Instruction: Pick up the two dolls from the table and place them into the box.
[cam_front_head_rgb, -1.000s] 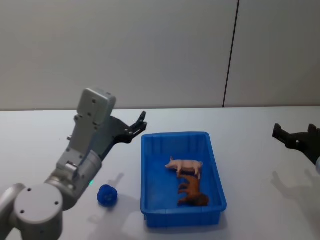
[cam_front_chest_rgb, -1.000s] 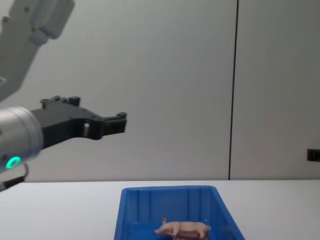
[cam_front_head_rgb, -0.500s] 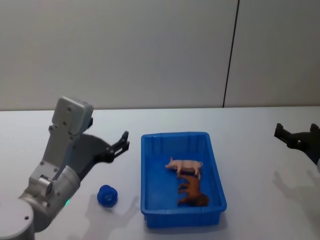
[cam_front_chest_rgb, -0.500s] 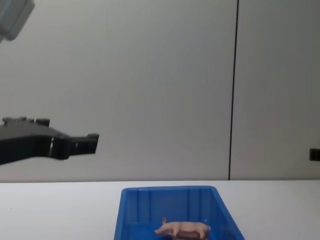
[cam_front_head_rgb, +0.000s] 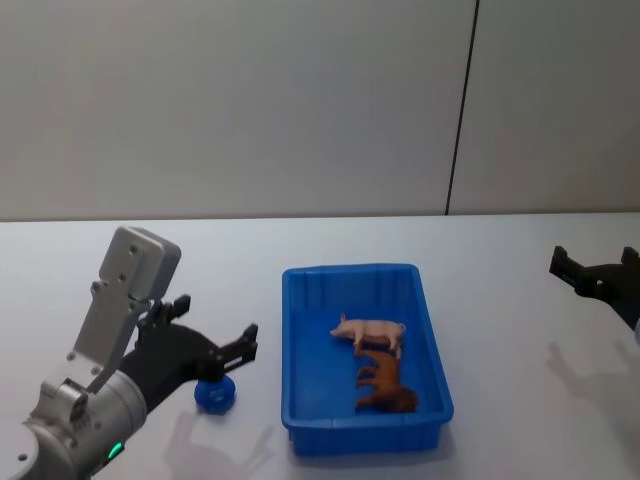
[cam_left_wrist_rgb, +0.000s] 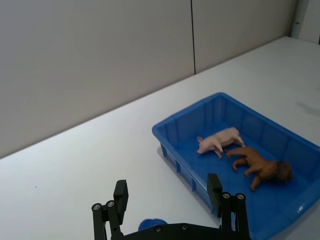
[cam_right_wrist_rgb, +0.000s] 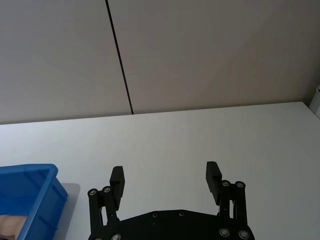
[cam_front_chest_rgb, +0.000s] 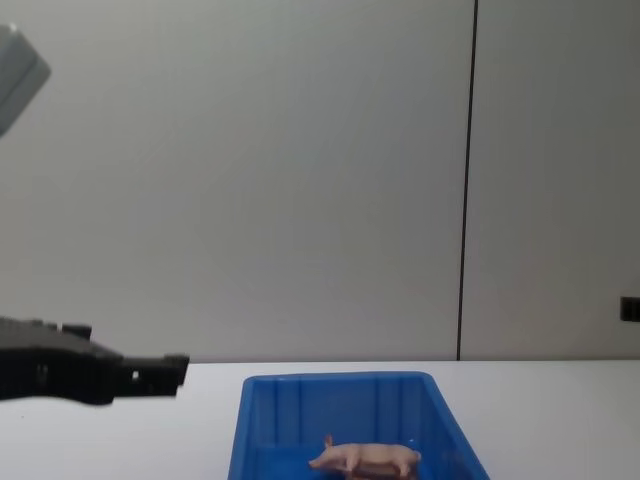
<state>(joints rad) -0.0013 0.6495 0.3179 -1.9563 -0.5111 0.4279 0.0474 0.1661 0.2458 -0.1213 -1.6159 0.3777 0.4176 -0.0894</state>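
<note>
You see both dolls, the pig (cam_front_head_rgb: 368, 329) and the brown animal (cam_front_head_rgb: 386, 385), lying side by side inside the box (cam_front_head_rgb: 350, 270), so the job looks done; left claw (cam_left_wrist_rgb: 167, 187) hangs apart, empty, over the surface (cam_front_head_rgb: 500, 300) beside the box, right claw (cam_right_wrist_rgb: 165, 172) apart too, parked far right.

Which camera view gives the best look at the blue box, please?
The head view: the whole box from above, all four rim sides. The left wrist view shows it slantwise, cut at the picture's edge. The chest view shows its far end from the side; the right wrist view, one corner.
</note>
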